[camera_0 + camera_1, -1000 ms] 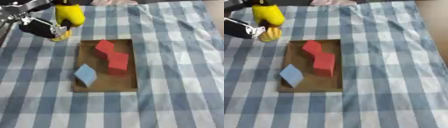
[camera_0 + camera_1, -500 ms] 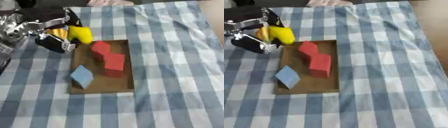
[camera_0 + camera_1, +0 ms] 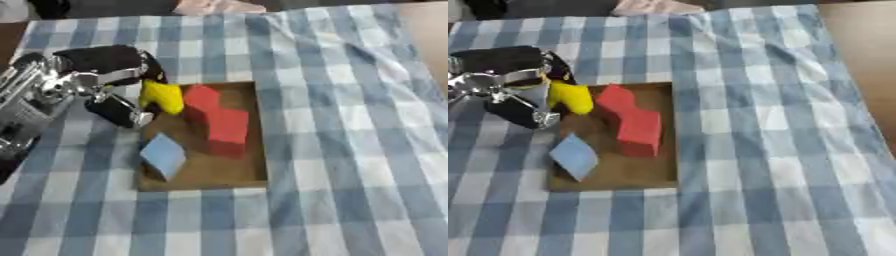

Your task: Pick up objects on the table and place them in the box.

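Note:
A shallow brown box [image 3: 229, 172] lies on the blue-and-white checked cloth. Inside it are two touching red blocks and a light blue block [image 3: 163, 155] leaning at the left wall. My left hand [image 3: 109, 85] comes in from the left and is shut on a yellow block [image 3: 164, 96], which hangs over the box's upper left corner, beside the red blocks. The same yellow block [image 3: 570, 97] shows in the right eye view. My right hand is in neither view.
The checked tablecloth [image 3: 350, 140] covers the table, with wrinkles at the far right. A pinkish cloth [image 3: 217, 6] lies at the far edge. Bare wood [image 3: 859, 55] shows beyond the cloth at the right.
My left hand has lowered the yellow block towards the box's upper left corner. The camera has also shifted.

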Controlling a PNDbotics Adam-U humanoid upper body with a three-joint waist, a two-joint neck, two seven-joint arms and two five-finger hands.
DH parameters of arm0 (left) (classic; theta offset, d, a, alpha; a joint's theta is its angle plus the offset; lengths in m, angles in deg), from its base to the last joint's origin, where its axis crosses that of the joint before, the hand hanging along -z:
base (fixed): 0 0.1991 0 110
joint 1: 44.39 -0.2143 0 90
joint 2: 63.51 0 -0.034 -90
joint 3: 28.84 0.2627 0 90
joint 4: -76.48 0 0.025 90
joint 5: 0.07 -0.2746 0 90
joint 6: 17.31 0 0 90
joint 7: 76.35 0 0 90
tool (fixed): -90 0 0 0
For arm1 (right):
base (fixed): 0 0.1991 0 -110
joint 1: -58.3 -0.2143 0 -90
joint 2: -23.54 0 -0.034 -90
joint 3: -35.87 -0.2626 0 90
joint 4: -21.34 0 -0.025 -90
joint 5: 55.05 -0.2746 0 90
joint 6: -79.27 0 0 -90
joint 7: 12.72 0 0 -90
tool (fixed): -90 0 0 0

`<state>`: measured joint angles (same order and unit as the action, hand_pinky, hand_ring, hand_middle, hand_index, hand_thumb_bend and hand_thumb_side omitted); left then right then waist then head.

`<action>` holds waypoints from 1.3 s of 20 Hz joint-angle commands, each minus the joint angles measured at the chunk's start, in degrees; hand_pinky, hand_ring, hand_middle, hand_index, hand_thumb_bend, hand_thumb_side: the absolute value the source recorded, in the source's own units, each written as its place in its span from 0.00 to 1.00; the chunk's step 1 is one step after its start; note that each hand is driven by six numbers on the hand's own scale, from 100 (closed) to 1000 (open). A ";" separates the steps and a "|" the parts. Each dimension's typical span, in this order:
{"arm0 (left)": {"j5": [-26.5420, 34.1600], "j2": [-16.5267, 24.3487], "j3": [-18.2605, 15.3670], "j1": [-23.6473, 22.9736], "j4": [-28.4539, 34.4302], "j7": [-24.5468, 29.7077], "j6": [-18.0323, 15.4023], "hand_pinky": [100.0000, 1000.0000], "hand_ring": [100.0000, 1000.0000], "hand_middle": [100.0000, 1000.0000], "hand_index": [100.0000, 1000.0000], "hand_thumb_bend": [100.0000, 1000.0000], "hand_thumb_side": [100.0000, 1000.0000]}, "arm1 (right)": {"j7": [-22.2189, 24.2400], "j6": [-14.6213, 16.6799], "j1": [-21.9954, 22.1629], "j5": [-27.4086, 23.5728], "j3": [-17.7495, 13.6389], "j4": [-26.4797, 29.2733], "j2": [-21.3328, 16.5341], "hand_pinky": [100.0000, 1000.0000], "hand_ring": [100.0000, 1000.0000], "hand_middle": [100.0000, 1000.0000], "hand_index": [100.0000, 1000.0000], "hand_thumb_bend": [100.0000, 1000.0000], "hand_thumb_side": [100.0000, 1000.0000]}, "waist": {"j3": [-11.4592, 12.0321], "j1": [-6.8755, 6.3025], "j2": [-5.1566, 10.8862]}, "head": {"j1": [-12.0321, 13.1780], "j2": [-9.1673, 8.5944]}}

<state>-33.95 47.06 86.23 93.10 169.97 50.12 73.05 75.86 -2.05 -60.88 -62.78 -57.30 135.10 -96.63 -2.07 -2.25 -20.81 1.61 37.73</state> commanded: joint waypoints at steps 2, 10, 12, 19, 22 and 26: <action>-1.46 0.26 -0.77 0.69 -0.69 -0.90 -1.99 0.95 0.91 0.85 0.99 0.37 0.62 | 0.15 0.06 -0.31 -0.44 -0.92 0.84 -1.21 0.90 1.00 0.65 0.74 0.00 0.47 | -0.08 0.30 1.12 | -0.32 -0.69; -5.64 -0.14 -4.14 1.33 -0.16 -2.21 -4.08 0.97 0.94 0.88 1.00 0.56 0.70 | 0.19 -0.10 0.03 -0.42 -0.96 0.84 -1.16 0.90 1.00 0.65 0.73 0.00 0.47 | 0.27 0.30 1.30 | -1.79 -0.25; -5.87 -0.19 -4.83 1.38 -0.05 -2.41 -3.68 0.96 0.93 0.87 1.00 0.43 0.65 | 0.16 -0.16 0.09 -0.43 -0.99 0.84 -1.15 0.90 1.00 0.65 0.74 0.00 0.47 | 0.34 0.33 1.38 | -2.10 -0.23; -7.31 0.72 -11.23 2.61 0.49 -8.22 1.47 0.93 0.89 0.81 0.87 0.24 0.43 | 0.02 -0.09 0.30 -0.50 -1.15 0.84 -1.27 0.90 1.00 0.65 0.74 0.00 0.47 | 0.51 0.53 1.66 | -2.54 0.08; -9.87 1.13 -15.10 4.76 -4.99 -11.32 4.47 0.92 0.88 0.80 0.89 0.23 0.42 | -0.13 0.05 0.39 -0.55 -1.28 0.84 -1.42 0.90 1.00 0.65 0.74 0.00 0.47 | 0.46 0.50 1.73 | -2.42 0.23; -10.62 0.80 -17.11 7.48 -14.22 -12.88 3.82 0.93 0.89 0.81 0.94 0.29 0.48 | -0.35 0.34 0.38 -0.65 -1.48 0.84 -1.51 0.90 1.00 0.65 0.73 0.00 0.47 | 0.08 0.29 1.58 | -2.11 -0.06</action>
<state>-44.12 46.31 70.57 99.36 157.54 37.95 76.94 75.66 -1.91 -59.93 -62.81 -57.78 135.10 -96.59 -2.03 -2.06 -20.57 -0.57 37.80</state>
